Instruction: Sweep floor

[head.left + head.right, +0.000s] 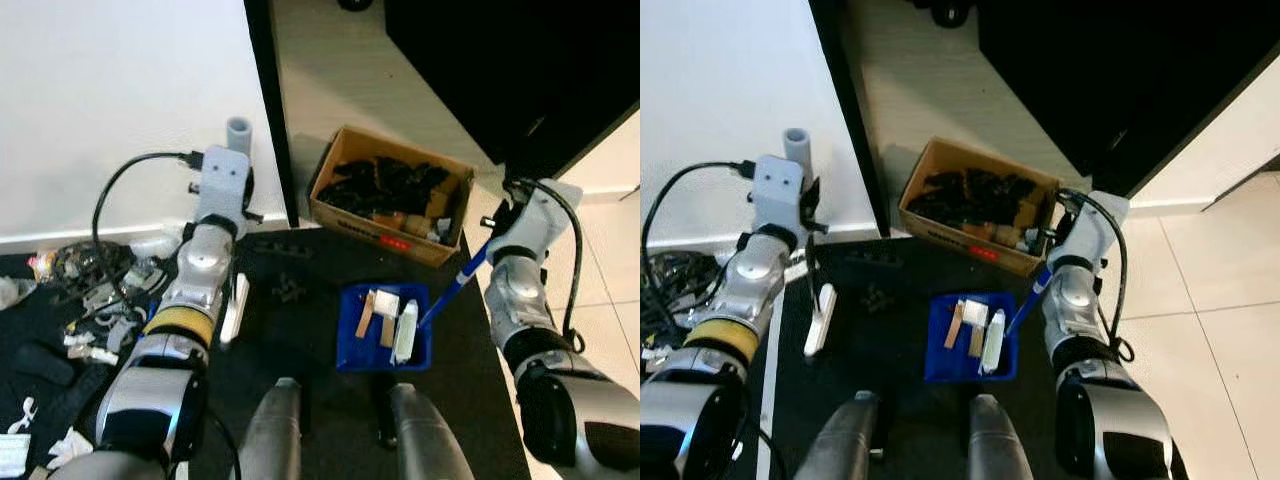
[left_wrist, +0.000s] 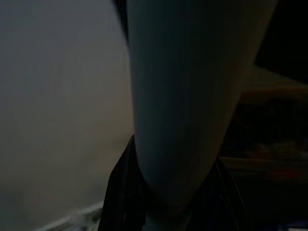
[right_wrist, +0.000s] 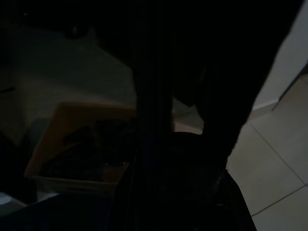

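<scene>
Flanking blue dustpan: cardboard box behind, cable clutter left; end effector states indiscernible.

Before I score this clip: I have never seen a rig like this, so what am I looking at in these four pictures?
This is a humanoid robot seen through its own cameras. The two wide pictures come from the two eyes in its head, looking down past its silver arms and its legs at the floor. The two dark pictures come from cameras on its wrists, each looking along that hand's fingers.

The left gripper is closed around the pale handle of a brush, whose white head rests on the black mat. The right gripper appears to hold the long handle of a blue dustpan, which sits on the mat with a few scraps in it. Behind it stands a cardboard box of dark items, and loose cables lie to the robot's left.
</scene>
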### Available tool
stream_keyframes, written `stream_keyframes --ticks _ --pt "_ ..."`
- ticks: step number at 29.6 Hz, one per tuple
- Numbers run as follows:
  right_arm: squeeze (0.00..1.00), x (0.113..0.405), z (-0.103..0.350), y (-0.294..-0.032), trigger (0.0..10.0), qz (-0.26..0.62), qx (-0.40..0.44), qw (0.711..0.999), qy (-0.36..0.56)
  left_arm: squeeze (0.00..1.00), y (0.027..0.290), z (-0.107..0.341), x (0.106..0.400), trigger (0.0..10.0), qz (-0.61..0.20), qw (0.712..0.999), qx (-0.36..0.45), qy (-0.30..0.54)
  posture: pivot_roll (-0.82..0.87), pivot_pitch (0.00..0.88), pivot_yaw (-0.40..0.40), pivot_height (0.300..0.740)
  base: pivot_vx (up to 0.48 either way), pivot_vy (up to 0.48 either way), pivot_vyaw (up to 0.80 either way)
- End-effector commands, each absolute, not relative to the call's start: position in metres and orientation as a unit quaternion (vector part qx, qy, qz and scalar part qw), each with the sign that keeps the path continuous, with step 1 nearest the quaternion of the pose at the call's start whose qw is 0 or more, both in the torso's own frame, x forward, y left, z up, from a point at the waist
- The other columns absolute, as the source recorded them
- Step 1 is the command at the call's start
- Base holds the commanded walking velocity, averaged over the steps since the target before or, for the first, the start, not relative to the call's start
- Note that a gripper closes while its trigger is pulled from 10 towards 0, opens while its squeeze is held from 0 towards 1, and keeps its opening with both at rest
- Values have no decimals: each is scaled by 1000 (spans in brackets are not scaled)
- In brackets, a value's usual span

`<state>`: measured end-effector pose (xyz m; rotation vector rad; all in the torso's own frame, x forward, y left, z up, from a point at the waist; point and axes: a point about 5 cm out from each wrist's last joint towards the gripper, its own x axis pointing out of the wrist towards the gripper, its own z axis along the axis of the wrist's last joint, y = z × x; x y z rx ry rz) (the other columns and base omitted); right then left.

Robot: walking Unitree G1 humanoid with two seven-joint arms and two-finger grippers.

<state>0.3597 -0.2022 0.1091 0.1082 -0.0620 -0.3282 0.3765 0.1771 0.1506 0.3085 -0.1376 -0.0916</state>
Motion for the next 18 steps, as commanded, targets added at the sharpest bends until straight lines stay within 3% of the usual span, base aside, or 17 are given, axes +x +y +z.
stream_keyframes --ticks 1,18 --pt "0 356 101 -200 10000 -165 58 984 -19 0 169 148 376 10000 -59 984 152 -74 15 367 -10 740 0 0 0" --pt "0 361 105 -185 10000 -158 61 985 -26 0 115 167 387 10000 -103 983 101 -114 5 374 -9 740 0 0 0"
